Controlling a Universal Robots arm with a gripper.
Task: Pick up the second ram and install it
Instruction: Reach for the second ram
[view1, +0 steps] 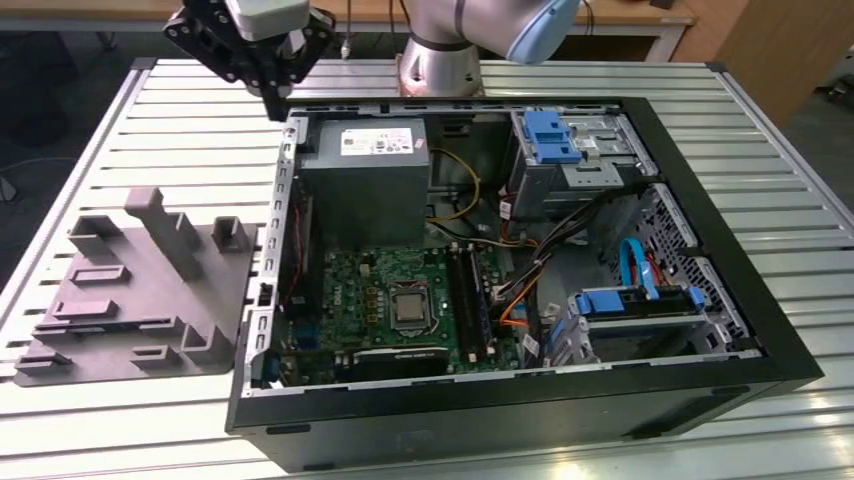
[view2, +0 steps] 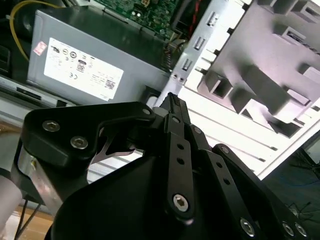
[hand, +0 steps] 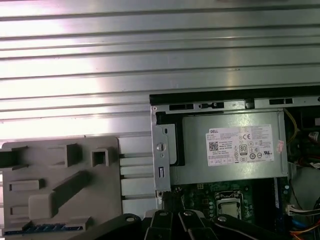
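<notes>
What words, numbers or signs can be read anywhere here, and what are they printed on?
White label on the grey power supply: DELL, an 80 PLUS logo and a CE mark; the fine print is too small to read.
Pink sticker beside that label: too small to read.
Green motherboard: any print is too small to read.
Grey fixture on the table: no writing visible.

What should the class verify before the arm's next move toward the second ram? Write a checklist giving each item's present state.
1. End effector carries nothing: ok.
2. End effector open for grasping: not ok, shut.
3. Second ram located: ok, blue strip at the grey fixture edge.
4. End effector over the ram: not ok, it hangs by the power supply corner of the case.
5. Free motherboard slot: cannot tell.
</notes>
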